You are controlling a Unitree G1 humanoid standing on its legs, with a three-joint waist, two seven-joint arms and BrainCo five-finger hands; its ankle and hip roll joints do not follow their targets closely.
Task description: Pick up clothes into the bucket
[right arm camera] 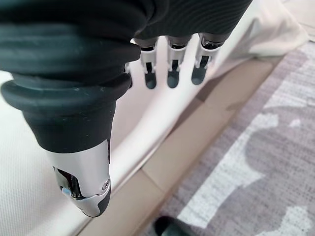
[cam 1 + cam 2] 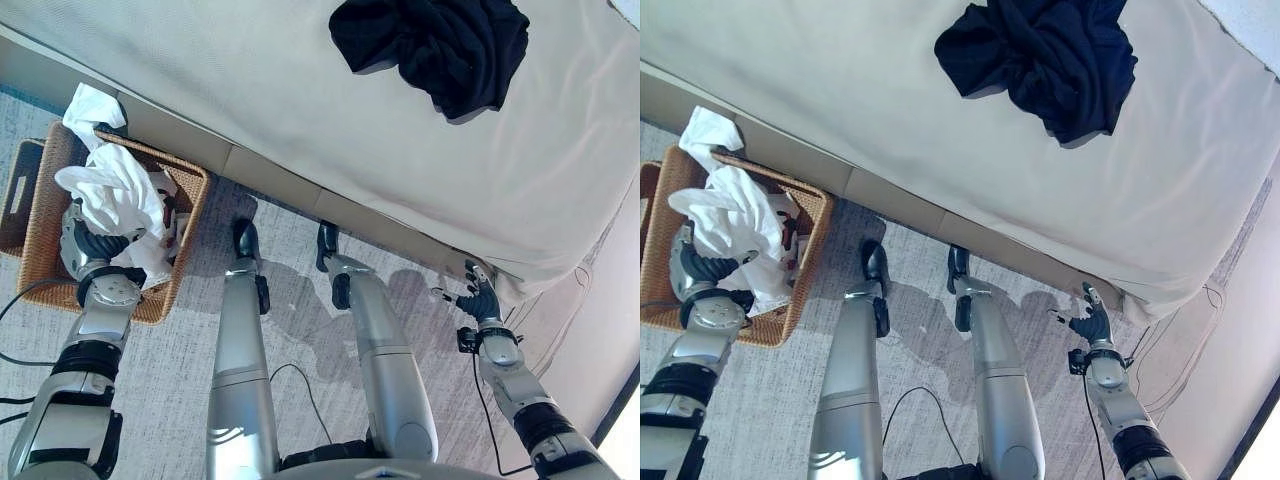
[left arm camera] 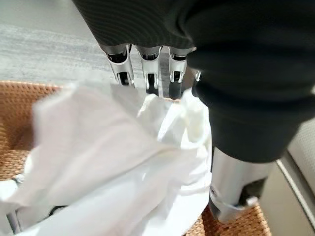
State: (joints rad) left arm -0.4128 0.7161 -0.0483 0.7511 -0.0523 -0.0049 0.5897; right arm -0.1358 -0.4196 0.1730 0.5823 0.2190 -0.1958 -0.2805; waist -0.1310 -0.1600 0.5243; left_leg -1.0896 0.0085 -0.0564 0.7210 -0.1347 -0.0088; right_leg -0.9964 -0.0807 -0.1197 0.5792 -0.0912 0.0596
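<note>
Your left hand (image 2: 88, 243) releases one white cloth (image 2: 115, 195) over one basket (image 2: 185, 215). One black garment (image 2: 440, 45) lies far beyond your slack-fingered right hand (image 2: 480, 300).

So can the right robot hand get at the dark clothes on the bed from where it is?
Probably not yet: the right robot hand hangs empty by the bed's edge, and the dark clothes lie far across it, nothing between.

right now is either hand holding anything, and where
The left hand is letting go of the white cloth over the basket; the right hand holds nothing.
</note>
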